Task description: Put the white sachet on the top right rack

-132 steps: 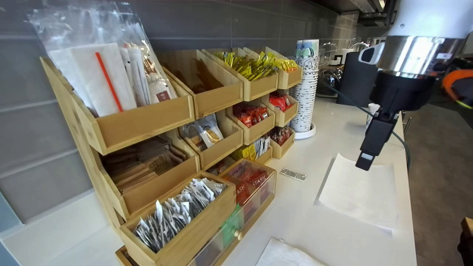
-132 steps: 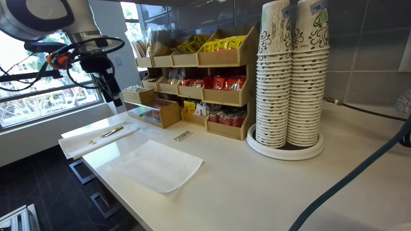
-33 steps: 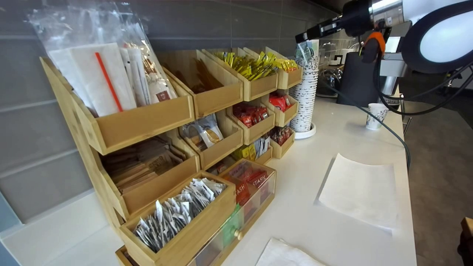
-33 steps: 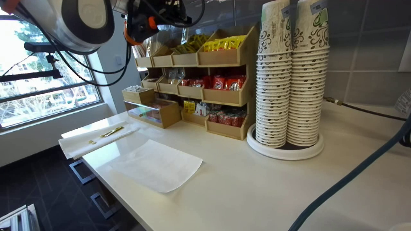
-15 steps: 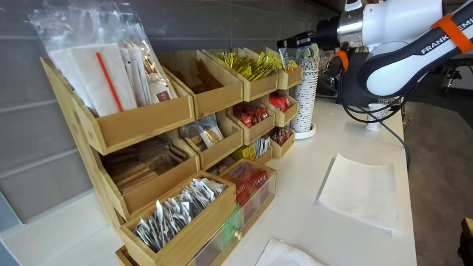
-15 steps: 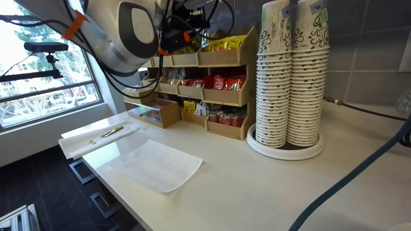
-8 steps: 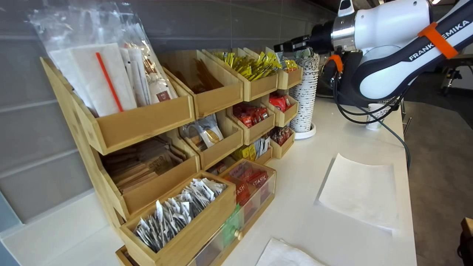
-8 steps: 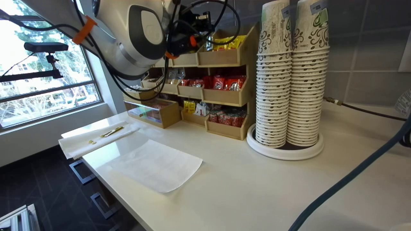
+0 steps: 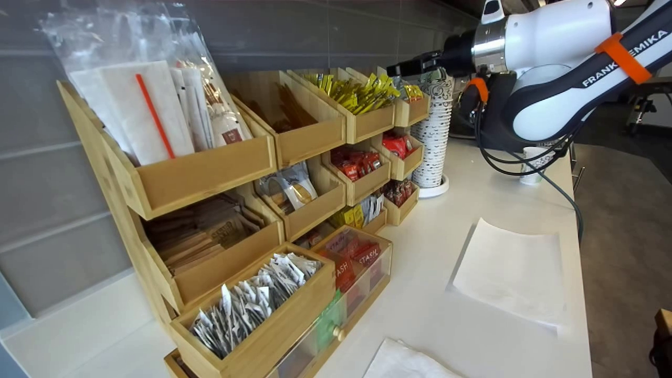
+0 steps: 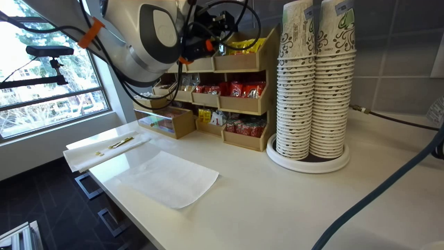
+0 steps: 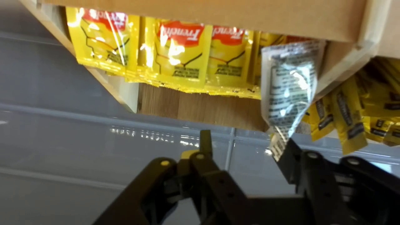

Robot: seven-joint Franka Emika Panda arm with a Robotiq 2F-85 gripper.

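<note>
In the wrist view, a white sachet (image 11: pixel 289 84) printed with lines of dark text slants across one corner of a light bamboo bin (image 11: pixel 225 14), the top right rack, its narrow tip against one black finger (image 11: pixel 290 162) of a Robotiq gripper (image 11: pixel 247 150). The two fingers stand well apart. Whether the sachet clings to that fingertip or merely leans there, and whether its broad end rests on anything, cannot be told. Beside it, yellow French's packets (image 11: pixel 179 54) line up, their labels upside down in this view, and slim yellow packets (image 11: pixel 347 114) show in the neighbouring compartment.

In an exterior view, a Franka arm (image 9: pixel 559 39) extends over the far end of a tiered bamboo organiser (image 9: pixel 119 194), the gripper just above the top row and the sachet a small pale patch beneath it. Nearer the camera are a clear plastic bag (image 9: pixel 131 42) with a red straw (image 9: pixel 155 116), a wooden box (image 9: pixel 294 318) packed with white packets (image 9: pixel 257 299), and red packets marked Stash (image 9: pixel 344 273) in a clear-fronted drawer (image 9: pixel 356 307).

In an exterior view, the arm hides much of the gripper, and the sachet shows as a pale sliver beside the yellow packets. Two stacks of paper cups (image 10: pixel 296 104) rise from a round white tray (image 10: pixel 308 168) just beside the organiser, and a white paper sheet (image 10: pixel 173 180) lies on the counter (image 10: pixel 242 208).
</note>
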